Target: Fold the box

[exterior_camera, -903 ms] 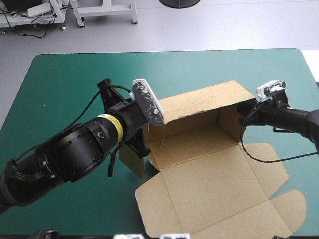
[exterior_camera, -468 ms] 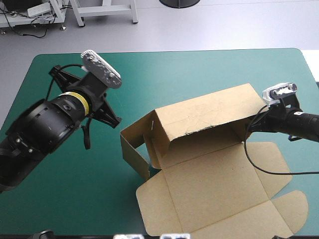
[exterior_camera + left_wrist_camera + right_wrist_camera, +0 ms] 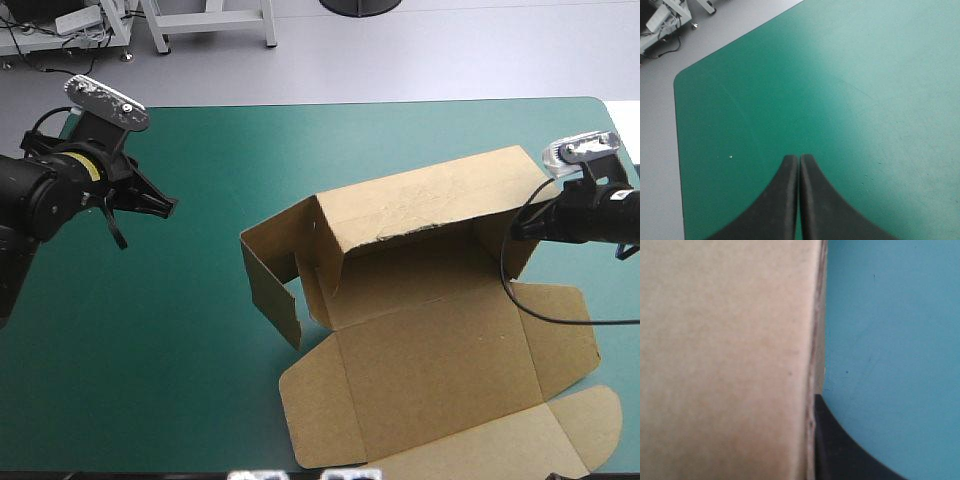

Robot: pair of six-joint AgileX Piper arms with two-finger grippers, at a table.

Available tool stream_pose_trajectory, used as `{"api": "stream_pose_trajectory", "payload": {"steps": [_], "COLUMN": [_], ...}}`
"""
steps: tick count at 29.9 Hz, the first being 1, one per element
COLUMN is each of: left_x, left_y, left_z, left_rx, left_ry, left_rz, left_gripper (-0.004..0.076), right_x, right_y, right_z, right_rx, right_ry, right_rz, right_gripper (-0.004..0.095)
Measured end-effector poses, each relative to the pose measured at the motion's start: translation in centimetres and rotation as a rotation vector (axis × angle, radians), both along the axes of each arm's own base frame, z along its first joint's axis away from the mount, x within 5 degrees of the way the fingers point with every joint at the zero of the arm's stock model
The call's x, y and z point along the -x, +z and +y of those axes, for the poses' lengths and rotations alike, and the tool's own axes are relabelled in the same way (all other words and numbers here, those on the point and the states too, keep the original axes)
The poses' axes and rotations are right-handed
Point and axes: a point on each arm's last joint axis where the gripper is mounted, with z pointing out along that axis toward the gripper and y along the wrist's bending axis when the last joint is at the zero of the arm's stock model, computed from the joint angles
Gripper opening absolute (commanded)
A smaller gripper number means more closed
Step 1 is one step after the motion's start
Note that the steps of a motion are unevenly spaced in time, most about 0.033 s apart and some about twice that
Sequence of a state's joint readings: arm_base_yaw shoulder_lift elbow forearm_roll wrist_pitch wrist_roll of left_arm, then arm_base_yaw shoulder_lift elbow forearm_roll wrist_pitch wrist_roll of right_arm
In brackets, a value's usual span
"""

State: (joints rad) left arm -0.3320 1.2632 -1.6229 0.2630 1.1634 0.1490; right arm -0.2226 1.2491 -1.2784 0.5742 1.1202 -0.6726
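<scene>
The brown box [image 3: 430,330] lies at the table's right half. Its base is flat, its long back wall [image 3: 420,205] is raised, and a side flap [image 3: 268,285] stands upright at its left end. Lid flaps spread flat toward the near right corner. My right gripper [image 3: 520,228] is shut on the box's right end wall; in the right wrist view the board [image 3: 725,360] covers one finger and the other black finger [image 3: 840,450] shows beside it. My left gripper [image 3: 165,205] hovers far left of the box, shut on nothing, over the teal-green cover [image 3: 865,90].
The table's far edge [image 3: 330,103] runs behind both arms, with grey floor beyond. Its rounded far left corner [image 3: 680,82] shows ahead of the left gripper. A wide stretch of teal-green cover [image 3: 200,300] separates the left gripper from the box.
My left arm has pulled away from the box's left end to the table's far left. The left side flap now stands free. The right gripper and the box have shifted slightly right.
</scene>
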Motion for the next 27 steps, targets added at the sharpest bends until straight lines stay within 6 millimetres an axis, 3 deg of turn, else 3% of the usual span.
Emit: {"api": "stream_pose_trajectory", "payload": {"steps": [5,13,21,27], "left_x": [-0.3,-0.2,-0.6,-1.6], "left_y": [-0.3,-0.7,-1.0,-2.8], "left_z": [1.0,1.0,1.0,0.8], "left_rx": [0.032,0.024,0.017,-0.009], "left_ry": [-0.007,-0.027,-0.028,-0.023], "left_rz": [0.037,0.07,0.086,0.14], "left_gripper": [-0.0006,-0.0006,-0.0006,-0.0006], "right_x": [-3.3,-8.5,-12.2,-16.1], "right_y": [-1.4,-6.1,-6.8,-8.6], "right_z": [0.7,6.5,8.9,10.3], "right_rx": [0.007,0.13,0.175,0.117], "right_ry": [0.039,0.17,0.214,0.184], "right_rz": [0.087,0.238,0.257,0.169], "right_gripper": [-0.0005,-0.0004,-0.0006,-0.0006]}}
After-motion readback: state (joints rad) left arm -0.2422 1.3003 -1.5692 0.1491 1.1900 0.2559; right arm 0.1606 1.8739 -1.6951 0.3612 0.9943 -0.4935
